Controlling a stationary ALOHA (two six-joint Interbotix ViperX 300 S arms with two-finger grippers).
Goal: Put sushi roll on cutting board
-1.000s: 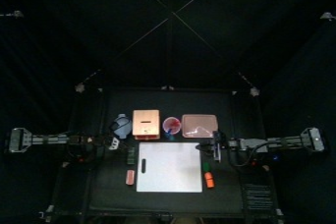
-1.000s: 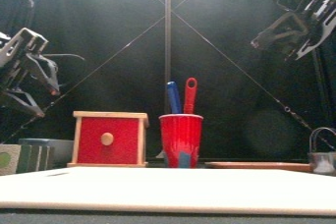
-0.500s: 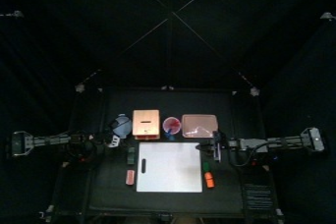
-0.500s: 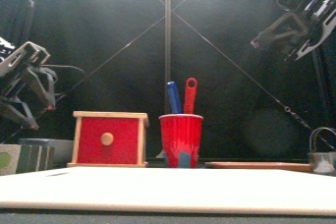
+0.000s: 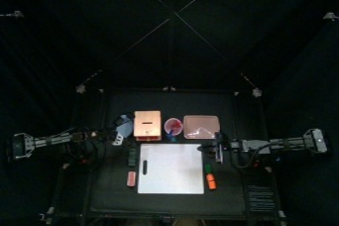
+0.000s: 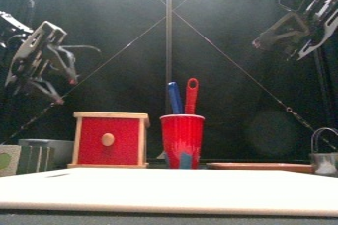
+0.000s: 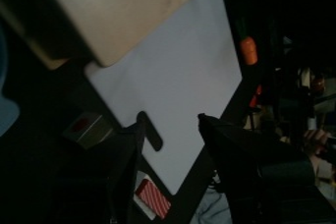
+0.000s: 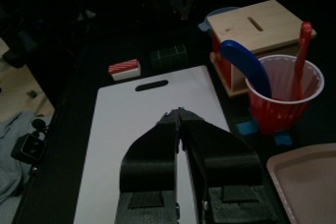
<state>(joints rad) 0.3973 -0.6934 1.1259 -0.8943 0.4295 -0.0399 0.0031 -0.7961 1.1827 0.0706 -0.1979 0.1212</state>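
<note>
Your work surface is a small black table (image 5: 236,185) enclosed by black curtains, with thin support lines crossing overhead.

The cutting board (image 5: 169,169), white and plain, lies flat at the table's centre front. Its handle slot shows at the far short edge in the right wrist view (image 8: 155,84). Nothing rests on the board.

Taking the board as the dial centre in the top view:
- At 12 o'clock stands a red cup (image 6: 183,140) holding a blue utensil (image 6: 173,97) and a red utensil (image 6: 192,95).
- At 11 o'clock sits a wooden box (image 6: 110,139) with a red front face and a slotted lid.
- At 1 o'clock lies a pinkish tray (image 5: 201,125).
- At 9 o'clock, just beside the board's edge, lies a small red-and-white piece (image 5: 130,177). It is too small to identify with certainty.
- At 3 o'clock, just beside the opposite edge, lies a small orange item (image 5: 211,181).

Your left gripper (image 7: 174,138) hangs raised off the table at the board's 9 to 10 o'clock side, jaws standing apart with nothing between them. Your right gripper (image 8: 179,135) is at the board's 2 o'clock corner, jaws pressed together and holding nothing.

From the front camera, the box and cup stand behind the board.
</note>
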